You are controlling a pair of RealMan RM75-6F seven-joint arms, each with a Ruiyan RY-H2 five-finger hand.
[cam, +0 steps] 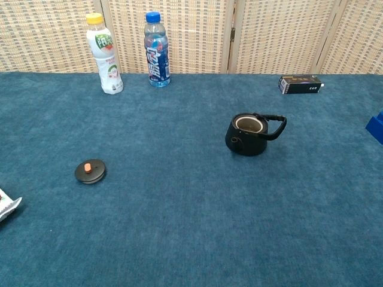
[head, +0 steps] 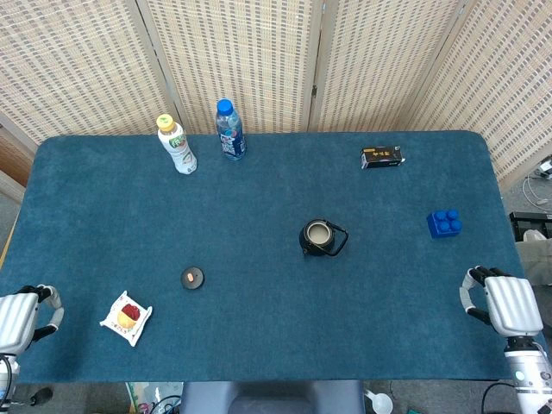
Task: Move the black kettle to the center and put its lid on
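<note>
black kettle (head: 321, 237) upright, open-topped, lid (head: 192, 278) flat well left

Blue carpet-like table cover (head: 259, 207) spans most of both views. Woven cane folding screen (head: 259, 52) stands behind far edge, panels joined by pale frames. Grey floor (head: 530, 185) at right, white cables (head: 542, 172) there, perhaps plugs. Even, soft light.

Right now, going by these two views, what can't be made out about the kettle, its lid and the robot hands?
- Black kettle: what its open mouth holds; too small in both views.
- Round black lid with orange knob: its underside, face-down on the blue cloth table.
- Left robot hand: cut by the head view's left edge; outside the chest view.
- Right robot hand: palm side hidden, seen from above; outside the chest view.
</note>
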